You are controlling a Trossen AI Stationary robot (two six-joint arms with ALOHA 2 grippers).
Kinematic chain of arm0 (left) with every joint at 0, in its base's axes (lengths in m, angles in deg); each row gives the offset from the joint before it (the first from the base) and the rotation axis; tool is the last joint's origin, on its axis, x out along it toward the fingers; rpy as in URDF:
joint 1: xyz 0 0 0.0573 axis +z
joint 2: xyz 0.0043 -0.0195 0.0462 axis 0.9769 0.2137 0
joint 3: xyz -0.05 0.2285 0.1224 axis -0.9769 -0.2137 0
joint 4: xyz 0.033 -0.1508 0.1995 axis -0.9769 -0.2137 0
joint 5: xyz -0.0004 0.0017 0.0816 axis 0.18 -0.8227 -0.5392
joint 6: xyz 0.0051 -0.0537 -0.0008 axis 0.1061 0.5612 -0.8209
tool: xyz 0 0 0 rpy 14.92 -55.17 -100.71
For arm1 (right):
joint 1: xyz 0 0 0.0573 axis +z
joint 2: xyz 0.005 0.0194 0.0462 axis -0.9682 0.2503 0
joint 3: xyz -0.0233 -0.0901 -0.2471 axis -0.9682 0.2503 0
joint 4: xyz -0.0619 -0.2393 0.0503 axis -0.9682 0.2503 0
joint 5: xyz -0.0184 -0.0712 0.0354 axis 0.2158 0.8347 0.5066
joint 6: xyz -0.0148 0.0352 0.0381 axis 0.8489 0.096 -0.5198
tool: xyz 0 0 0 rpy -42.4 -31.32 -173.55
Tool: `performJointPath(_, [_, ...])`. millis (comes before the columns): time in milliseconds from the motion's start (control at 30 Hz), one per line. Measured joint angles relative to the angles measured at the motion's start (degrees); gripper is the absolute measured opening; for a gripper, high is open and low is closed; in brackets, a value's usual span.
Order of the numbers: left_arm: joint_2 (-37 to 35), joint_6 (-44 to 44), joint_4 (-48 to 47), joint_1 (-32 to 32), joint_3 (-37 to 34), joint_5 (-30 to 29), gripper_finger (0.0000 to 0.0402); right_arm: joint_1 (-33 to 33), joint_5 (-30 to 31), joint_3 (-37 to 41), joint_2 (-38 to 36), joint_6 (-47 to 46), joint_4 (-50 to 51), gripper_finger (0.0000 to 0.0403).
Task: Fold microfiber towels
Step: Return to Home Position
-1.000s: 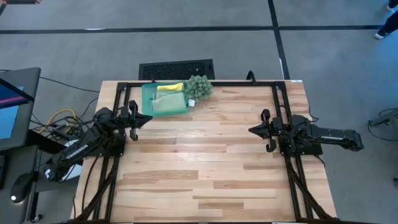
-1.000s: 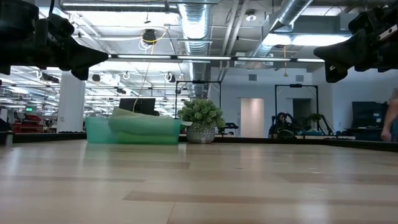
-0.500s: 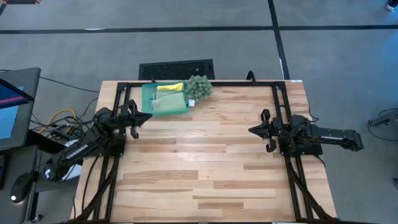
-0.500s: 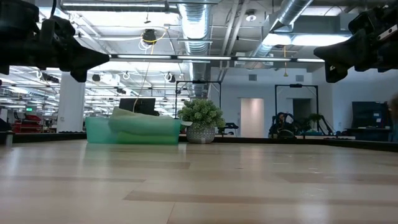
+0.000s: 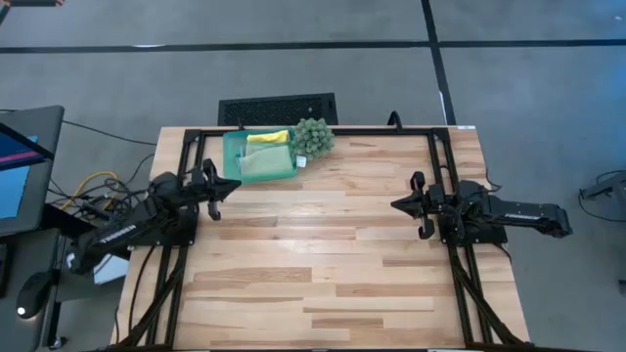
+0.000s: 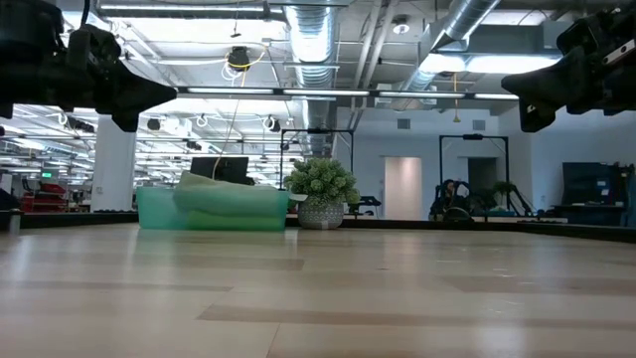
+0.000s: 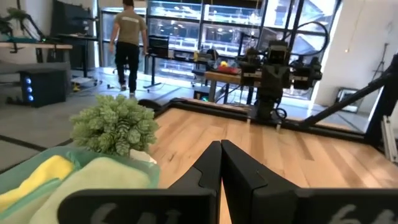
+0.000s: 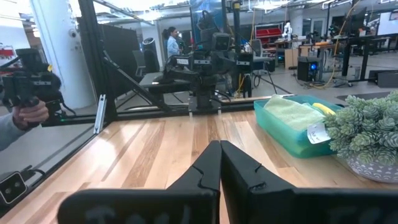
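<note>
- Open wood of the table (image 5: pixel 323 249) lies between the arms; the towels (image 5: pixel 264 162) sit in the tray (image 5: pixel 229 149) at 11 o'clock (far edge).
- The left gripper (image 5: pixel 219 186), pinched closed, has barely moved.
- The right gripper (image 5: pixel 395 204), closed too, stays put.

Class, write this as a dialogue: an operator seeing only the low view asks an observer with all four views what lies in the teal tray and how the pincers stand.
Operator: I see one sage towel above the tray wall. Anything else inside?
Observer: Yes: the high view shows a yellow towel lying behind it in the tray.
Operator: Are the pincers open?
Observer: No. The wrist views show the left pincer and the right pincer both shut, holding nothing.
</note>
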Motion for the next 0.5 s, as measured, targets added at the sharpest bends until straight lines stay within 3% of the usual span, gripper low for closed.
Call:
performJointPath(367, [0.99,-6.32,-1.53,-29.75,0.00,-31.09,0.0000,0.00,0.00,0.00,0.00,-0.02,0.02,0.0030])
performJointPath(500, [1.86,-9.48,-0.62,-35.53,0.00,-37.88,0.0000,-0.01,0.00,0.00,0.00,-0.02,0.02,0.0032])
